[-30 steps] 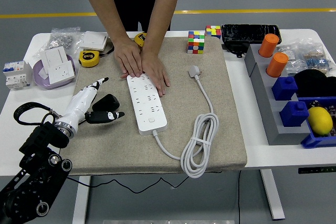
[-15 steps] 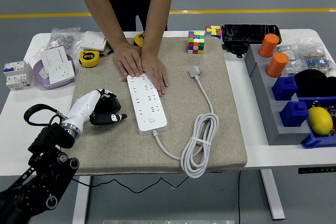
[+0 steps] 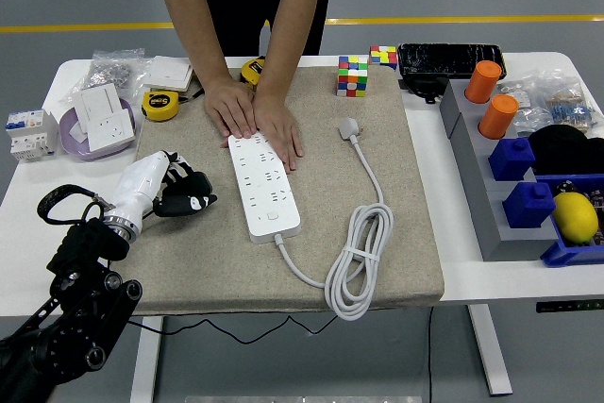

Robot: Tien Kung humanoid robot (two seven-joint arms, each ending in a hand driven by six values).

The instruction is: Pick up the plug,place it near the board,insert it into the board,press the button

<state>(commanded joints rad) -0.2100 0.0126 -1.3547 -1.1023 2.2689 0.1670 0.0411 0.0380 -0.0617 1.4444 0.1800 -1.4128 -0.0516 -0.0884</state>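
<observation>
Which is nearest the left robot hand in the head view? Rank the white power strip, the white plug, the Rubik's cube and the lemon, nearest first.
From the left robot hand:
1. White power strip, just to its right, held down at the far end by the person's hands.
2. White plug, mid-mat, farther right.
3. Rubik's cube, at the mat's far edge.
4. Lemon, in the blue bin at far right.

- The mat (image 3: 406,233) looked like coarse, matt beige cloth.
- The power strip (image 3: 263,186) and the plug (image 3: 350,126) looked like smooth white plastic.
- The left hand (image 3: 170,192) had a glossy white shell and black fingers.
- The table (image 3: 528,276) was smooth and white.
- The orange cylinders (image 3: 491,96) looked matt.
</observation>
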